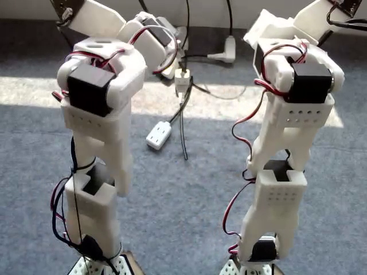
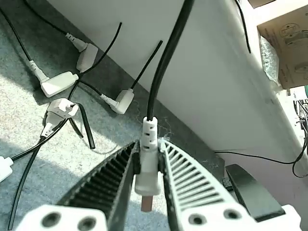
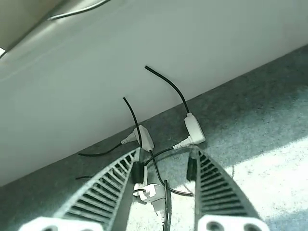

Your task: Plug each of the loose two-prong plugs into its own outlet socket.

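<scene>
Grey carpet (image 1: 200, 189) covers the work surface, with a white wall (image 2: 216, 72) along the far edge. Left gripper (image 2: 149, 143) is closed on a white two-prong plug (image 2: 147, 171), pinched between both fingers and held off the carpet. Its black cable (image 2: 166, 62) runs up and away from the jaws, and one metal prong (image 2: 146, 204) pokes out toward the wrist.

Past the held plug, three loose white plugs lie on the carpet near the wall: a flat one (image 2: 60, 83), a second one (image 2: 86, 55) just beside it, and an angled one (image 2: 120, 101) close to the wall base. A small white adapter (image 2: 60, 108) sits near them with black cords crossing it.

Right gripper (image 3: 166, 153) is up off the carpet with jaws part open and nothing between them. Beyond its fingers, two white plugs lie near the wall, one (image 3: 144, 139) closer to the wall base and the other (image 3: 192, 131) just beside it.

In the high view, a white outlet block (image 1: 159, 135) lies on the carpet between the left arm (image 1: 97, 86) and the right arm (image 1: 298, 86), nothing plugged into the face that shows. Cardboard box (image 2: 286, 43) stands behind the wall.
</scene>
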`<state>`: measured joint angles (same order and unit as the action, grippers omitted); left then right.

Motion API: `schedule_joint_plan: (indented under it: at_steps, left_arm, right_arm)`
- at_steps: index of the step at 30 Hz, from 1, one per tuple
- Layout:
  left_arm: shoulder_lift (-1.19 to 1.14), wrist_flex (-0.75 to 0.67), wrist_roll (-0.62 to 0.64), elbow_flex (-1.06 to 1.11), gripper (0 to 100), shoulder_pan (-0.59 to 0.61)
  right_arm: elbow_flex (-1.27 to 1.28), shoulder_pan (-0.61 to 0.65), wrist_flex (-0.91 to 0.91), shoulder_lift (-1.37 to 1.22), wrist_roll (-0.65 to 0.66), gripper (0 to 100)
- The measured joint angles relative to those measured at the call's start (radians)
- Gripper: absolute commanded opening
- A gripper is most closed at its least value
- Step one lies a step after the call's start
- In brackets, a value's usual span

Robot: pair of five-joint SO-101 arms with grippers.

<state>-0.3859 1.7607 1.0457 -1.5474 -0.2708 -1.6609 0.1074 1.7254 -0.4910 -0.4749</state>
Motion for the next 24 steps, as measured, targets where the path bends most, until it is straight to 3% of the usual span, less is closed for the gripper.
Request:
schedule_joint_plan:
  at_steps: [8, 13, 19, 24]
  left_arm:
    - [0.146, 0.0, 0.0, 0.0, 1, -0.009]
    - [0.285, 0.0, 0.0, -0.002, 1, -0.009]
    - [0.391, 0.003, 0.0, -0.003, 1, -0.008]
    - [0.399, 0.003, 0.0, -0.003, 1, -0.008]
  right_arm:
    - [0.003, 0.018, 0.0, 0.176, 0.114, 13.9]
    - [0.195, 0.049, 0.0, 0.359, 0.121, 13.9]
    - [0.543, 0.172, 0.0, 0.686, 0.163, 13.5]
    - [0.756, 0.373, -0.006, 0.937, 0.253, 13.5]
